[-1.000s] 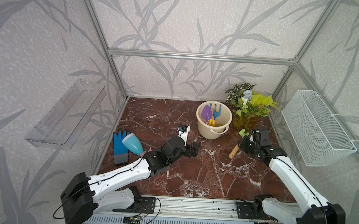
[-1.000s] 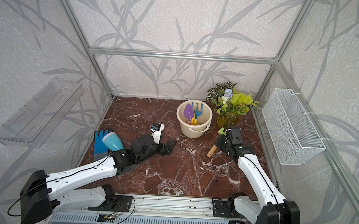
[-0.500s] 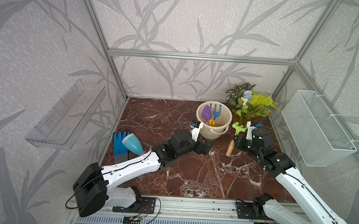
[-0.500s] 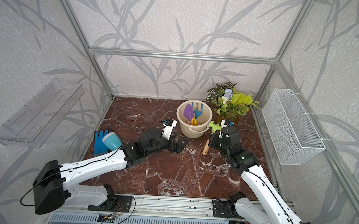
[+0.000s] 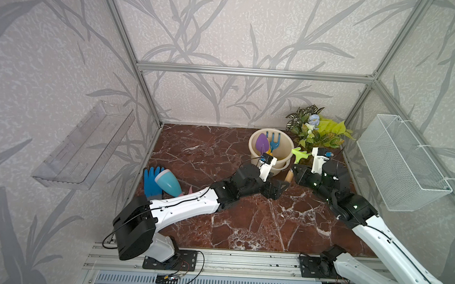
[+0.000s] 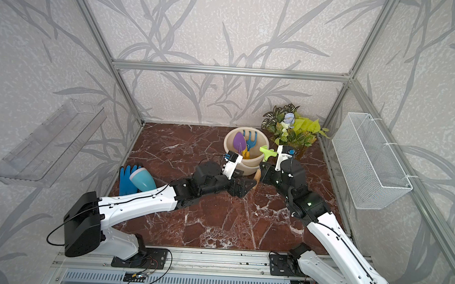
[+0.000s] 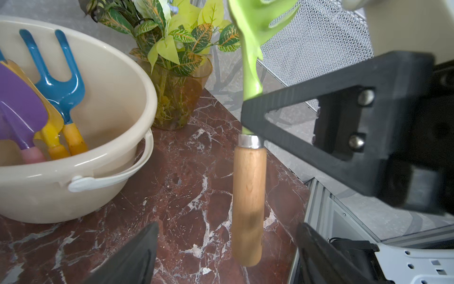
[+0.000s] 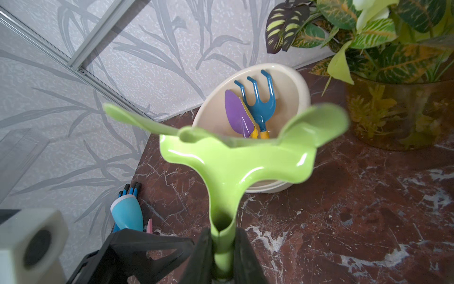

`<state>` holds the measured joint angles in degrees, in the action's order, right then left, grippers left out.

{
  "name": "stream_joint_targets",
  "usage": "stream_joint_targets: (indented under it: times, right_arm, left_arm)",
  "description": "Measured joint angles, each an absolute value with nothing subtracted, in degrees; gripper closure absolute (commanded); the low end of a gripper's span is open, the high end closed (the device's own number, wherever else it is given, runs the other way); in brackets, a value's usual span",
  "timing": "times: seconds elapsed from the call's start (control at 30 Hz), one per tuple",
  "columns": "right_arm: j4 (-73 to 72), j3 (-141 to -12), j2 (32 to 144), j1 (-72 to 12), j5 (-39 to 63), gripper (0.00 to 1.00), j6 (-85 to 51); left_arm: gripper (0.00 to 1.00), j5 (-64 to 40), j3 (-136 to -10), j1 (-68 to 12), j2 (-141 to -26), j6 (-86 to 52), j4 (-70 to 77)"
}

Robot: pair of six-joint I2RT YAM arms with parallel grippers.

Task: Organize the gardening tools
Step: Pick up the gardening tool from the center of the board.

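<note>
- Front edge: both arms rise from the rail (image 5: pixel 240 259) that runs along the front edge of the counter (image 5: pixel 243 224).
- The left arm (image 5: pixel 184 207) starts at the front left corner. It is stretched out, running diagonally toward the middle right of the counter with its wrist well above the surface.
- The right arm (image 5: pixel 377 238) climbs from the front right corner, bends at the elbow and turns its wrist inward, so both arm ends meet just in front of the bucket.
- Left edge, mid-depth: the light-blue spray bottle (image 5: pixel 168 183) lies on its side on top of the blue glove (image 5: pixel 149 179), which lies flat by the left edge. The left arm passes near the bottle.
- The left fingers (image 7: pixel 137 255) are released and spread wide. In the left wrist view, the lower end of the rake's handle stands between their tips with a gap on each side.
- The green wooden-handled rake (image 7: pixel 249 196) is held roughly upright, head up and handle down, just beside the bucket's near right rim. Its butt hangs well above the counter.
- The right fingers (image 8: pixel 243 260) are clenched on the rake's green neck, just above the metal ferrule.
- The cream bucket (image 5: pixel 288 146) stands right of centre, near the back edge. In it are the purple trowel (image 5: pixel 262 144), the yellow shovel (image 7: pixel 53 120) and the blue fork (image 5: pixel 274 141), blades up and handles down.
- Back right corner: the potted plant (image 5: pixel 319 129), just beside the bucket.
</note>
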<state>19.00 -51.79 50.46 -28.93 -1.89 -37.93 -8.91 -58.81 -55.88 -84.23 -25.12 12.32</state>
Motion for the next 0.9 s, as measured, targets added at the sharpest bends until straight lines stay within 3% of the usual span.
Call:
stream_joint_targets:
  times: [0.2,0.43,0.53,0.73,0.9]
  right_arm:
    - [17.52,-51.79,49.39,-29.17,-1.48,0.89,-39.18]
    - [16.47,-51.66,47.90,-29.32,-1.50,0.89,-39.68]
    - [16.03,-51.31,47.42,-29.32,-1.52,0.89,-39.86]
    - [15.68,-51.03,47.64,-29.32,-1.23,0.87,-39.88]
    - [15.46,-50.72,47.59,-29.32,-1.21,0.72,-39.70]
  left_arm:
    - [0.24,-8.86,-61.23,-56.71,-86.80,-25.02,12.47]
    - [0.43,-8.93,-64.27,-57.28,-89.41,-24.60,12.49]
    - [0.56,-9.06,-65.10,-57.34,-90.32,-24.21,12.47]
    - [0.97,-9.30,-65.63,-58.35,-90.50,-23.24,12.27]
    - [1.00,-9.28,-65.63,-58.19,-90.50,-22.87,11.84]
